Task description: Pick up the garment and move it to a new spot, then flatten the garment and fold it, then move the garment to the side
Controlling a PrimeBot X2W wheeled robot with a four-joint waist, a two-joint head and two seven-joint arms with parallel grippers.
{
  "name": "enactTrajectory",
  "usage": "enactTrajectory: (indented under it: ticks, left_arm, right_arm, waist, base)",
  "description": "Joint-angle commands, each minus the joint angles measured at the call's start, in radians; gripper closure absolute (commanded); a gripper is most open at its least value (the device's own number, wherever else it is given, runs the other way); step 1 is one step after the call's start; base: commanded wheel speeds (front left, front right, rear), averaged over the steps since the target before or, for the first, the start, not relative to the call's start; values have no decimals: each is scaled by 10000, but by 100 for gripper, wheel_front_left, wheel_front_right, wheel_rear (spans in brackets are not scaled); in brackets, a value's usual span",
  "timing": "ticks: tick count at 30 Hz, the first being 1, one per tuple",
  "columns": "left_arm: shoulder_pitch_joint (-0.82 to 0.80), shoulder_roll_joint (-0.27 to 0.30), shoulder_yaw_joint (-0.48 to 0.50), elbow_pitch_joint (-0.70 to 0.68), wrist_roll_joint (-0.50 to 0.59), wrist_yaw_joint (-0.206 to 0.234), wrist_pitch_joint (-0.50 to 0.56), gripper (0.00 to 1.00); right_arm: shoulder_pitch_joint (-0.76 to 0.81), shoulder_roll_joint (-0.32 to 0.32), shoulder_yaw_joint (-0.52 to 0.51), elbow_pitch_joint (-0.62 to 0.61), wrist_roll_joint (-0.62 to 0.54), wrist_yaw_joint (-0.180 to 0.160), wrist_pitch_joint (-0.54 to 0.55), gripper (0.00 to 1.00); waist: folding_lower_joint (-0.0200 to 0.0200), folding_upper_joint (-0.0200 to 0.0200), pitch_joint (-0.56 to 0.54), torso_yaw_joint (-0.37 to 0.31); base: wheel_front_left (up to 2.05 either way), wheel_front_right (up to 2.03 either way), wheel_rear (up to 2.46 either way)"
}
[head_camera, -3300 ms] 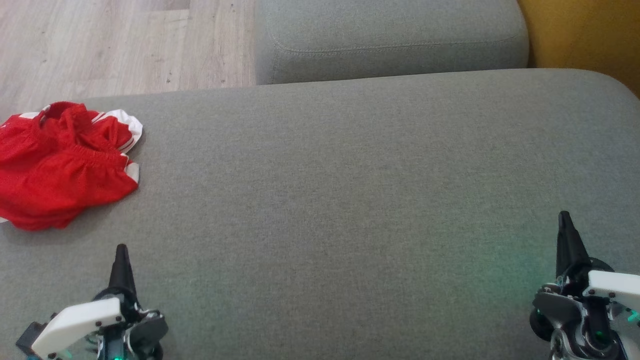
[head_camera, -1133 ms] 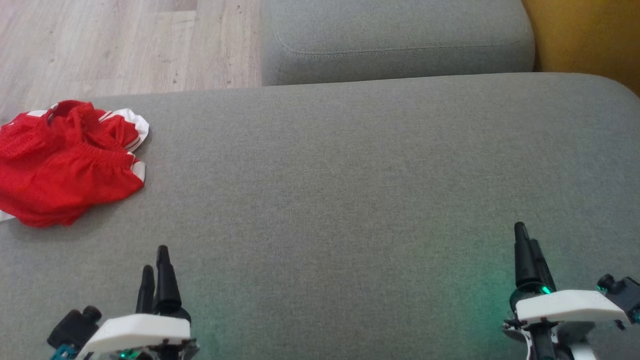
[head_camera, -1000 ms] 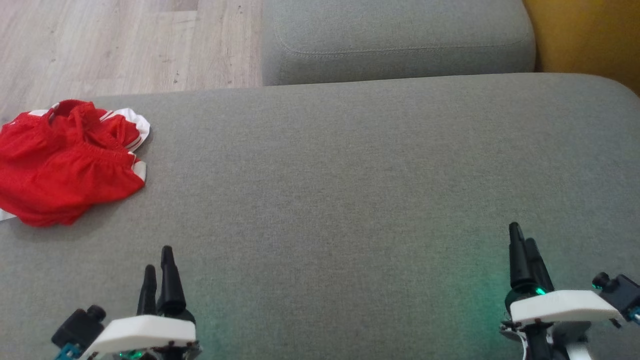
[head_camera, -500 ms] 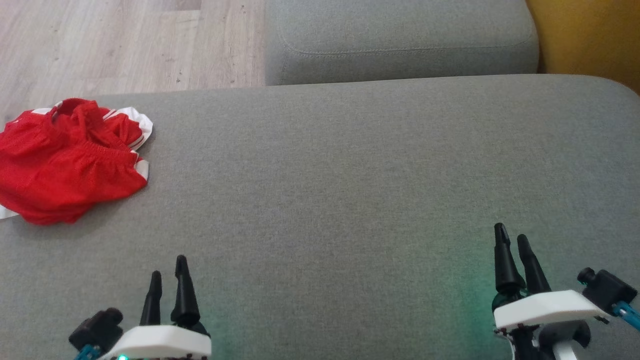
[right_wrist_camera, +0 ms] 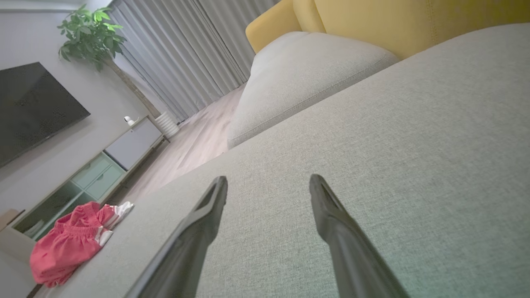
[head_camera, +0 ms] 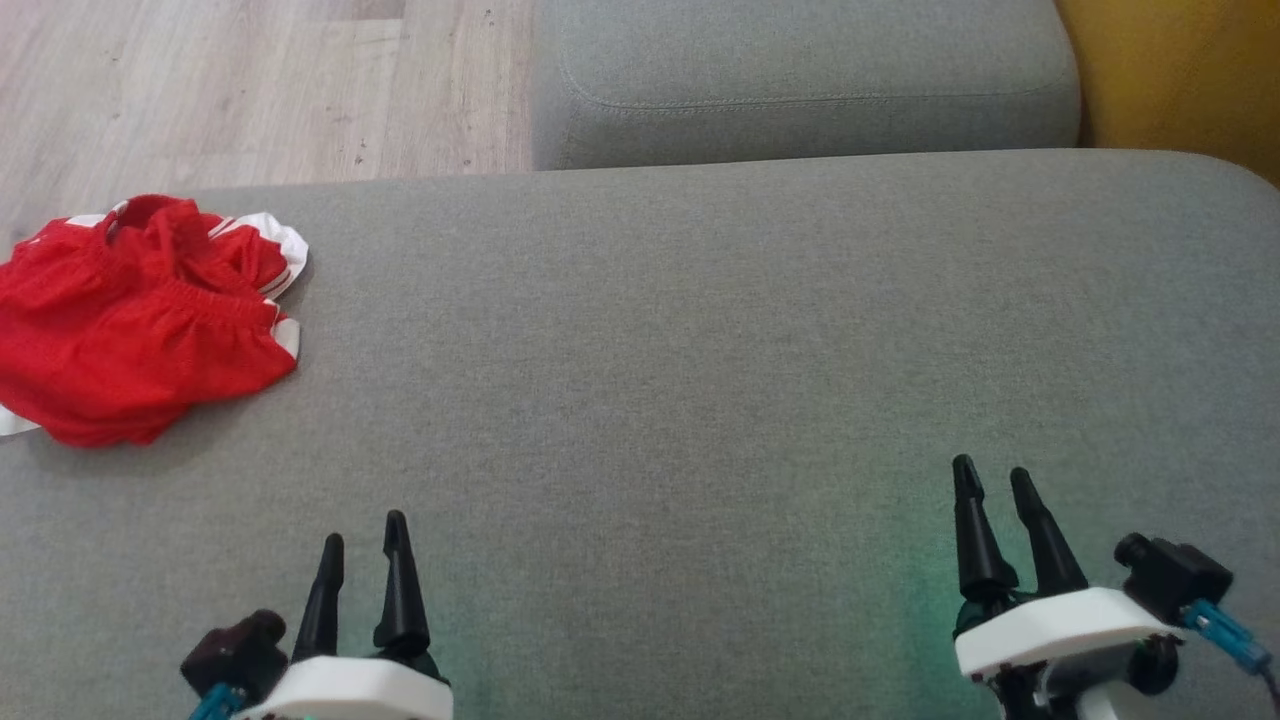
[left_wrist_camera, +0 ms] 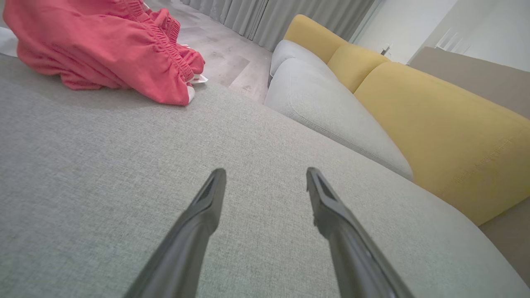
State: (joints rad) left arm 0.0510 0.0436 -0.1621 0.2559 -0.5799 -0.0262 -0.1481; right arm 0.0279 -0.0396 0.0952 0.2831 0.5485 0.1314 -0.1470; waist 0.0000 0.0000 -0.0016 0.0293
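Crumpled red shorts (head_camera: 130, 320) with white trim lie at the far left of a broad grey cushion (head_camera: 700, 350), well apart from both pincers. The left pincer (head_camera: 365, 530) sits near left and the right pincer (head_camera: 992, 468) near right, each with 2 dark fingers fully open, holding nothing. Beyond are another grey cushion (head_camera: 800, 80) and a wood floor (head_camera: 250, 90).

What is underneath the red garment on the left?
The red garment lies bunched directly on the grey cushion, near its edge. Anything beneath its folds is covered.
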Motion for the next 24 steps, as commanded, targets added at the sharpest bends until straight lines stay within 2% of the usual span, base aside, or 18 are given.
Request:
enactTrajectory:
  ticks: [1,24]
  left_arm:
    - [-178,60,153,-253,357,69,-156,0]
    - [-86,67,-17,36,2382,422,-809,0]
  right_arm:
    - [-407,-81,272,-272,-375,-5,-175,0]
    - [-488,-98,763,-158,-3024,-7,-823,0]
  waist:
    - [0,0,-3,4]
    - [0,0,26,77]
  base:
    - [0,0,0]
    - [0,0,0]
